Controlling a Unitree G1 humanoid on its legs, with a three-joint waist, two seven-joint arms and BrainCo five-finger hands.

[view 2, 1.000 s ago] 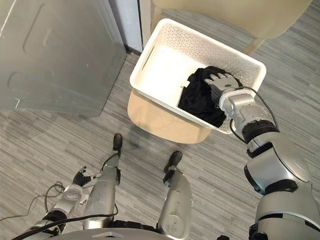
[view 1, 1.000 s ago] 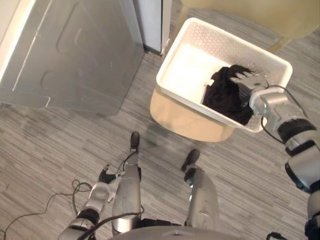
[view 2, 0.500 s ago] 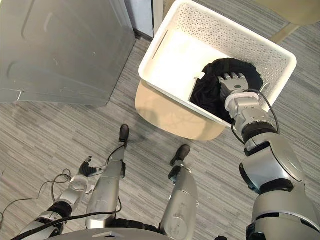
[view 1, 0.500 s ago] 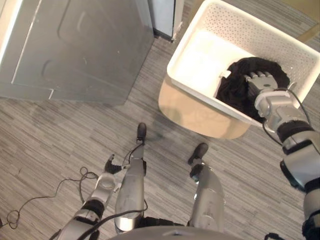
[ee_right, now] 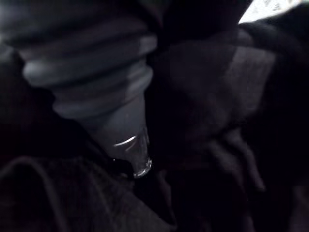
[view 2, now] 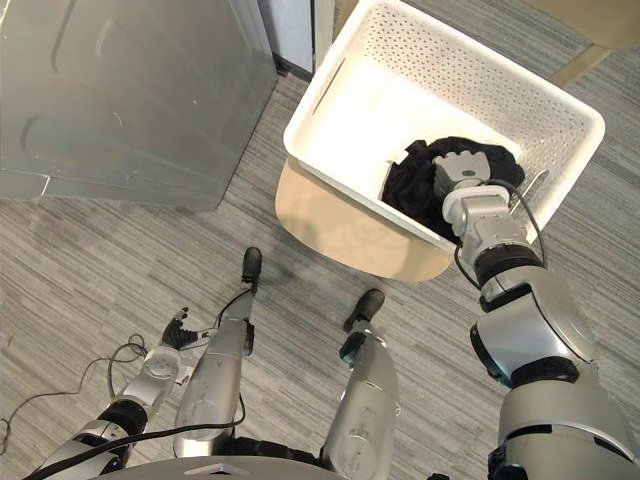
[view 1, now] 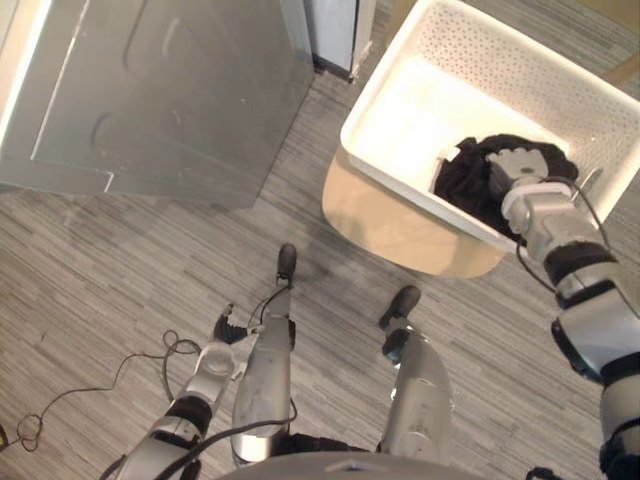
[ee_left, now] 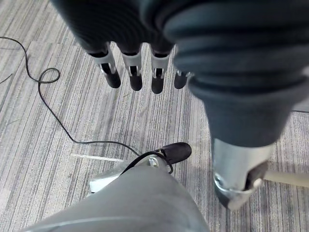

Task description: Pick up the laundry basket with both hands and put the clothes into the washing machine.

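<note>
A white perforated laundry basket (view 1: 520, 70) stands on a beige stool (view 1: 400, 225) at the upper right. A heap of black clothes (view 1: 465, 185) lies in the basket's near right corner. My right hand (view 1: 522, 163) reaches over the near rim and rests on the heap, its fingers curled down into the cloth. In the right wrist view the thumb (ee_right: 130, 145) is sunk in dark folds of the clothes (ee_right: 217, 121). My left hand (view 1: 222, 335) hangs low at the lower left above the floor, with its fingers (ee_left: 130, 72) straight and nothing in it.
The washing machine's grey metal body (view 1: 170, 100) fills the upper left, with a narrow gap between it and the basket. Grey striped carpet (view 1: 120, 260) runs in front of both.
The right hand's fingers, spread flat on the black clothes before, have curled into the heap, which now looks more bunched. The view has shifted slightly. The left hand hangs as before.
</note>
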